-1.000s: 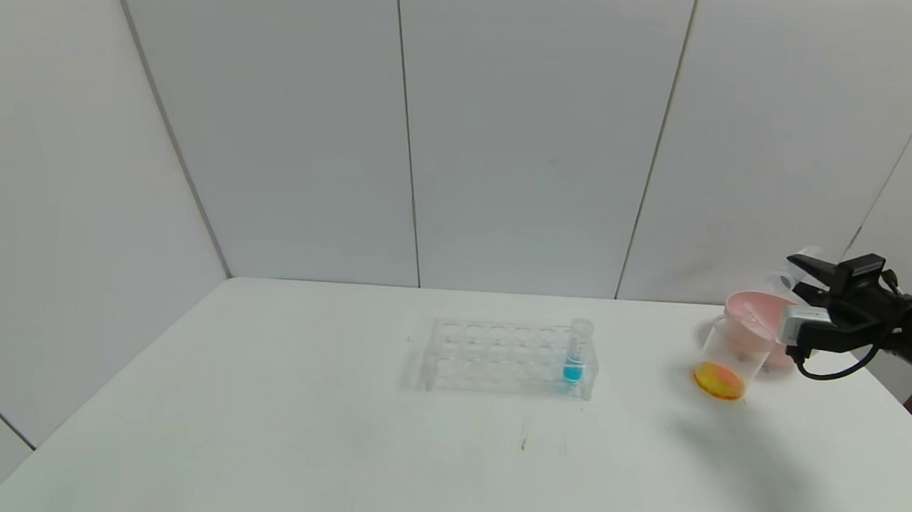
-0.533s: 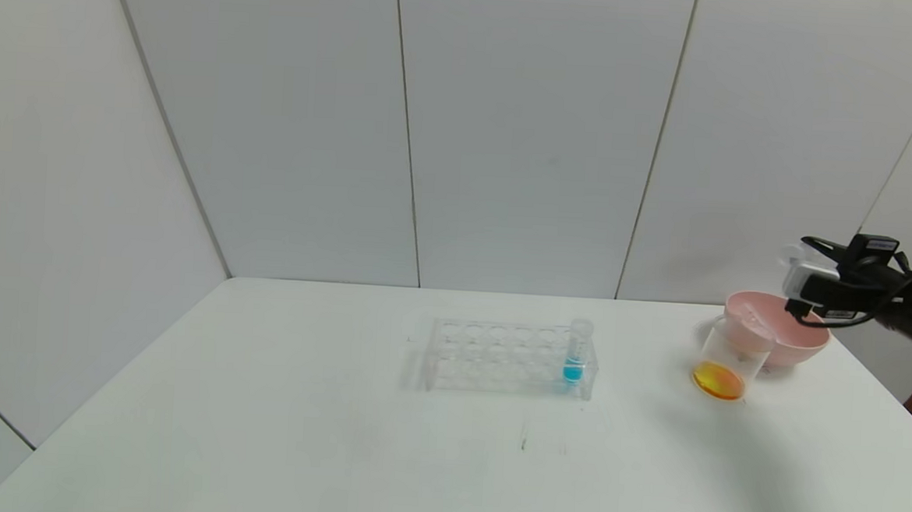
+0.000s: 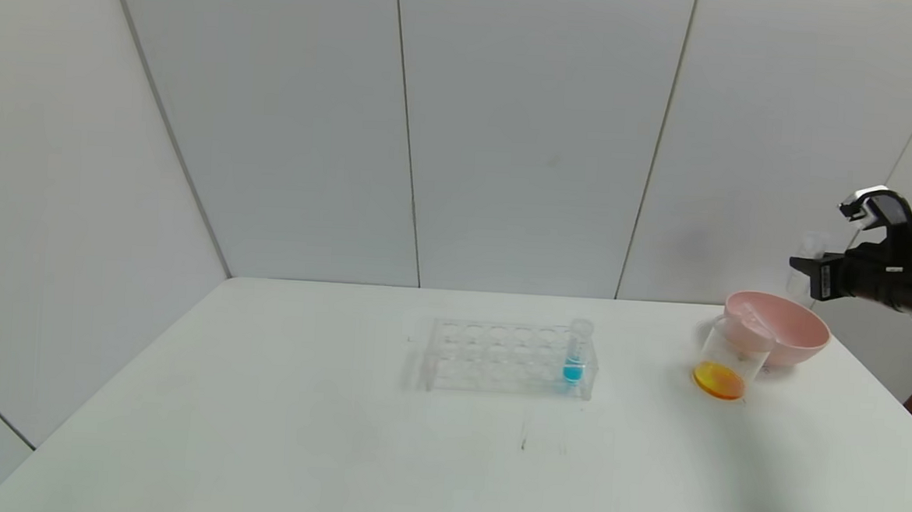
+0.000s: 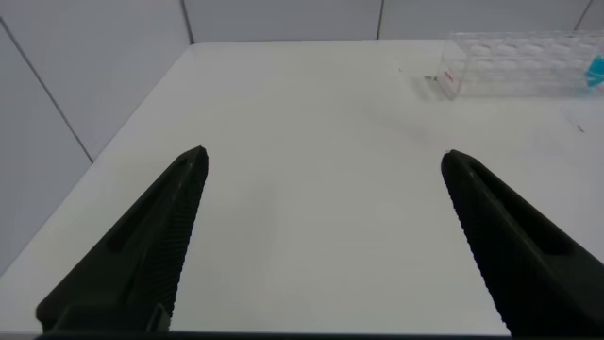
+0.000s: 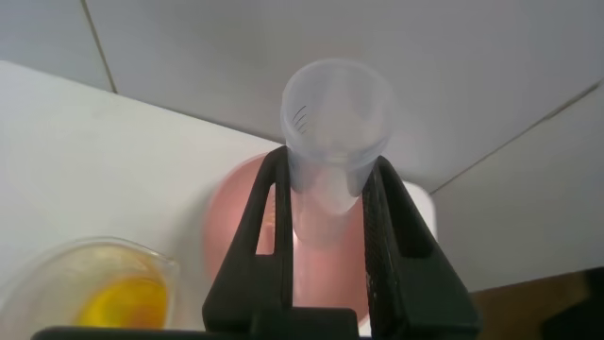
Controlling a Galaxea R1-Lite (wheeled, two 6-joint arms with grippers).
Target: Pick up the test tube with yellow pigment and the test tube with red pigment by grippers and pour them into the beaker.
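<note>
My right gripper (image 3: pixel 806 268) hangs high above the pink bowl (image 3: pixel 797 330) at the table's far right. It is shut on a clear test tube (image 5: pixel 337 113) that looks empty, its open mouth pointing away from the wrist. I cannot tell which pigment it held. The beaker (image 3: pixel 728 358) stands in front of the bowl with orange-yellow liquid in its bottom; it also shows in the right wrist view (image 5: pixel 106 295). Another empty clear tube (image 3: pixel 757 313) lies in the bowl. No tube with yellow or red liquid shows. My left gripper (image 4: pixel 324 156) is open over bare table.
A clear tube rack (image 3: pixel 497 357) stands mid-table with one blue-liquid tube (image 3: pixel 575 353) at its right end. The rack also shows in the left wrist view (image 4: pixel 514 64). White wall panels stand behind the table. The table's right edge is near the bowl.
My right gripper has shifted a little sideways with the tube, staying at about the same height well above the bowl's rim. Beaker, bowl and rack have not moved.
</note>
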